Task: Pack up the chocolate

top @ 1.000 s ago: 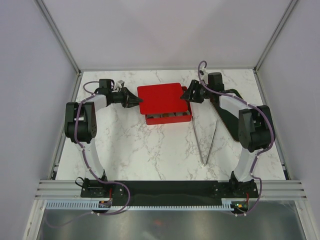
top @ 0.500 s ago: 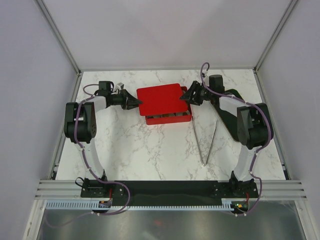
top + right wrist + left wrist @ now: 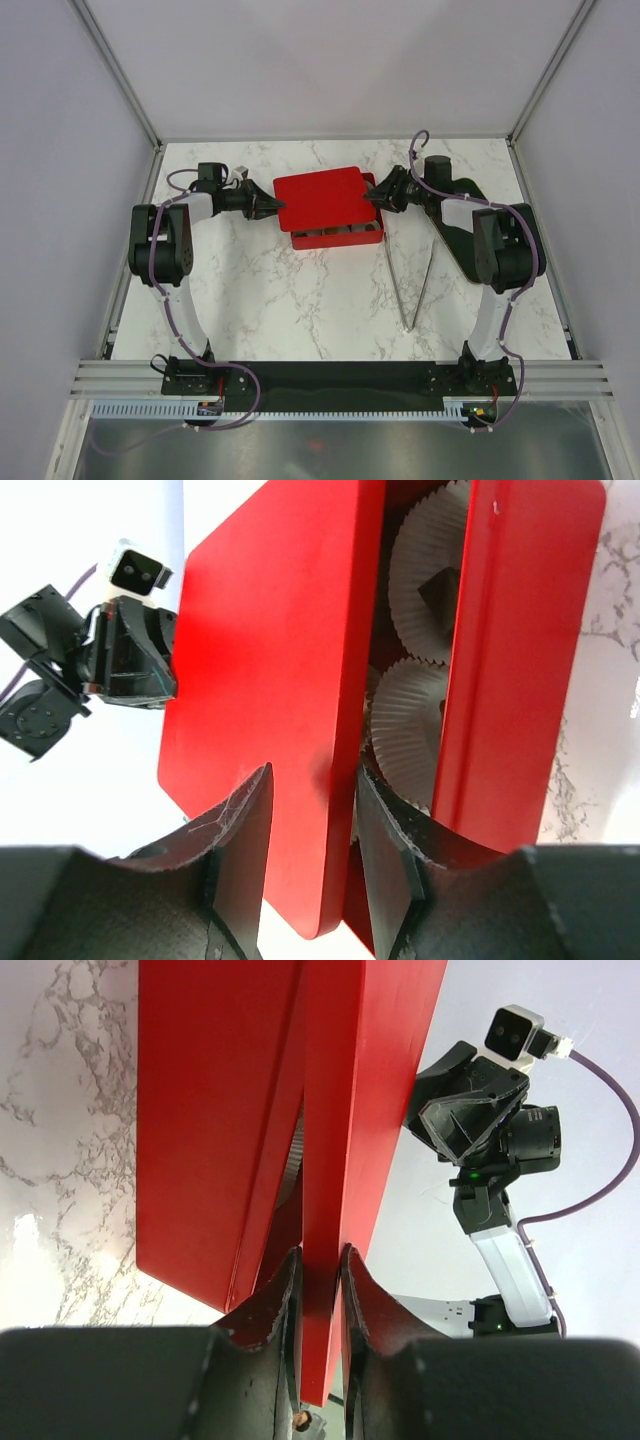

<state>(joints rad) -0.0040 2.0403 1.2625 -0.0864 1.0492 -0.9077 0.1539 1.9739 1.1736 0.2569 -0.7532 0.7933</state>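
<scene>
Nearly complete, judged from the box state. The red lid [image 3: 322, 196] hangs over the red box [image 3: 340, 240] in the far middle of the marble table [image 3: 260, 290], tilted and not seated, with a gap open along its near side.

- Left gripper [image 3: 268, 206]: jaws pinch the lid's left edge; its wrist view shows both fingers tight on the sheet.
- Right gripper [image 3: 374, 197]: jaws are closing around the lid's right edge, not yet pinching it, one finger to each side.
- Chocolate [image 3: 440, 585]: one dark lump sits in a white paper cup [image 3: 405, 725] inside the box. The top view shows brown pieces along the near row. The other compartments are hidden by the lid.
- Metal tongs [image 3: 394, 283] lie unused to the right, nearer than the box.

Done: the pieces that show are in the box. Left: lower the lid square onto the box, seat it, release both edges.
</scene>
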